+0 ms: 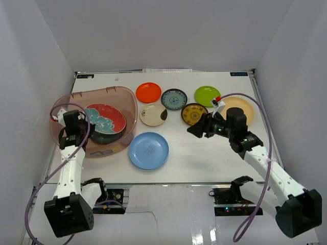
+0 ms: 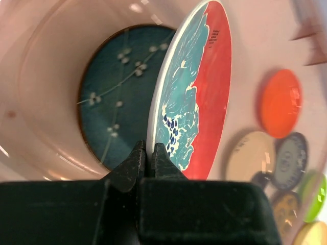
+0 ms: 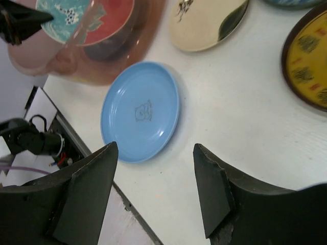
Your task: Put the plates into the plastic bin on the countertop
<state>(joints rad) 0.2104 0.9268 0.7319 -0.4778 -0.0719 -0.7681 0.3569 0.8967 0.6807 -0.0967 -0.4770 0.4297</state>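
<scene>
**Clerk:** Left pincer first. Condition?

**Inspector:** The left gripper (image 2: 147, 153) is pinched on the rim of the red-and-teal floral plate (image 2: 196, 97), with one finger on each face of it. In the left wrist view the plate stands on edge, rising away from the fingers. From above it shows as tilted.

**Clerk:** Location of that plate?

**Inspector:** Inside the plastic bin (image 1: 110, 92), over the dark teal plate (image 2: 115, 97), which lies flat on the bin floor. I cannot tell whether the two plates touch. The bin sits at the left side of the countertop (image 1: 204, 153).

**Clerk:** Right pincer?

**Inspector:** The right gripper (image 3: 153, 153) has its fingers spread wide with nothing between them. It hangs above bare countertop, pointing left, just on the near side of the yellow-brown patterned plate (image 1: 194, 114).

**Clerk:** Plates outside the bin?

**Inspector:** Seven, all lying flat on the countertop.
- The light blue plate (image 1: 148, 150) lies nearest, just right of the bin's near corner.
- The cream plate (image 1: 153, 115) lies beyond it, close to the bin wall.
- The orange plate (image 1: 148, 92) lies farther back, by the bin's far right corner.
- The blue-patterned plate (image 1: 174, 99) is right of the orange one.
- The lime green plate (image 1: 207, 95) is right again.
- The tan plate (image 1: 242, 104) is farthest right, partly covered by the right arm.
- The yellow-brown plate lies between the cream and tan plates.
</scene>
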